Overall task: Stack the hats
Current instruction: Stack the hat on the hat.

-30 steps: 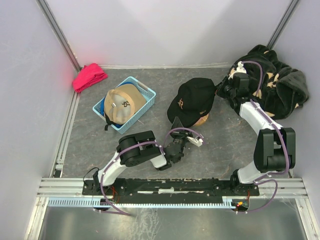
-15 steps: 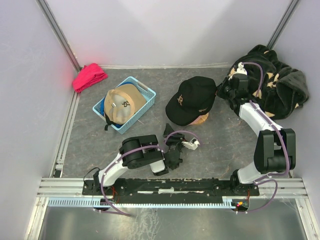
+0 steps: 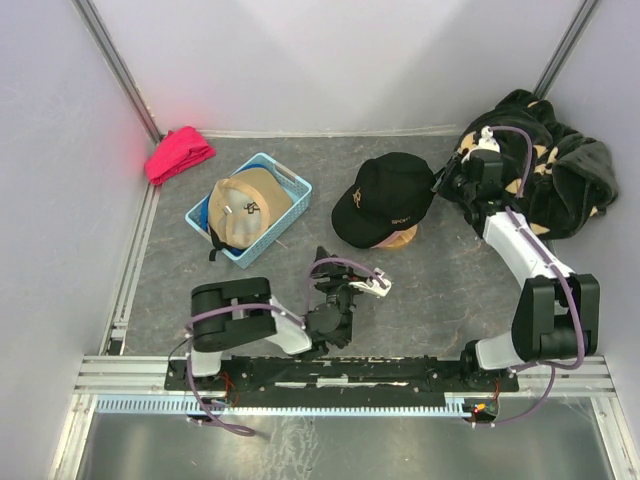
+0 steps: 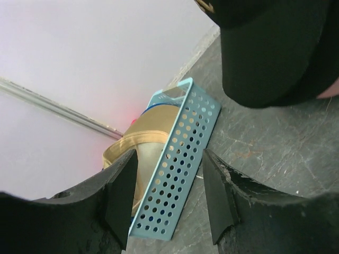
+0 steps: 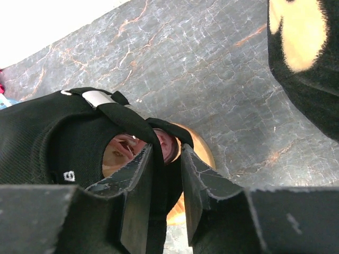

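Note:
A black cap (image 3: 385,198) with small white lettering lies mid-table on top of a tan and pink hat (image 3: 402,238) that peeks out under it. My right gripper (image 3: 452,182) is at the cap's back, slightly open around its black rear strap (image 5: 127,119); the hat below (image 5: 200,153) shows through the opening. A tan cap (image 3: 248,203) sits in the blue basket (image 3: 292,188) over a blue one (image 3: 203,215). My left gripper (image 3: 323,264) is open and empty, low over the table, facing the basket (image 4: 183,159), the tan cap (image 4: 140,153) and the black cap's brim (image 4: 270,53).
A red-pink cloth bundle (image 3: 178,152) lies at the back left corner. Big black plush fabric with beige flowers (image 3: 555,165) fills the back right, right behind my right gripper, and shows in the right wrist view (image 5: 304,47). Walls close three sides.
My left arm has drawn back from the black cap toward the near edge and folded. The black cap has shifted and turned slightly in my right gripper's hold.

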Robot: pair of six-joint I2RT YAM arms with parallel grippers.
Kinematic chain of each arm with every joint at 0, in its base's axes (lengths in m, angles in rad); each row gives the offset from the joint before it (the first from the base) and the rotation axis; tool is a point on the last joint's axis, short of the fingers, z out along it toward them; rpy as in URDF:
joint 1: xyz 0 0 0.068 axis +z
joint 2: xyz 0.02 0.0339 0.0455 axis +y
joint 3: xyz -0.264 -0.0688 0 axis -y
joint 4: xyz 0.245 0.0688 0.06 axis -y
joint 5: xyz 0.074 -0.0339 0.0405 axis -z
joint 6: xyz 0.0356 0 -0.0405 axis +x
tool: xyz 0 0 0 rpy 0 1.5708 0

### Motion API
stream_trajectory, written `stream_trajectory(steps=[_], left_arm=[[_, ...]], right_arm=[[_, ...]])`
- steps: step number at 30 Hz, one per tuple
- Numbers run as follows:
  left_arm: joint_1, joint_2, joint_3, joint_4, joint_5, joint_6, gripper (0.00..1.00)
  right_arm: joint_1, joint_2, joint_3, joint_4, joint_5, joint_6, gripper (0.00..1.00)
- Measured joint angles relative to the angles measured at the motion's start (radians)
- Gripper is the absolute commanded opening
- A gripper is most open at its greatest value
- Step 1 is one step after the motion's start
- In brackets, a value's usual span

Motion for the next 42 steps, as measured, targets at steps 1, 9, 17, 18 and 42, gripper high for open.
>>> stream_trajectory(steps=[1,9,17,18,42], left_arm=[[-0.011,-0.025,-0.001,0.0,-0.01,-0.002,0.58],[-0.058,-0.169,0.011,0.001,-0.042,-0.002,0.61],[0.04,-0.214,0.157,-0.002,-0.039,-0.024,0.66],[0.059,-0.227,0.177,-0.013,-0.038,-0.05,0.66],[0.573,-0.441,0.591,-1.368,0.651,-1.37,0.61]], right_arm=[[0.0,-0.008,-0.001,-0.006,0.0,0.001,0.38],[-0.003,-0.054,-0.006,-0.037,0.001,0.006,0.39],[-0.004,-0.054,-0.009,-0.041,0.007,0.017,0.39],[-0.004,-0.054,-0.01,-0.041,0.009,0.018,0.39],[-0.005,-0.183,-0.012,-0.031,0.123,0.024,0.47]])
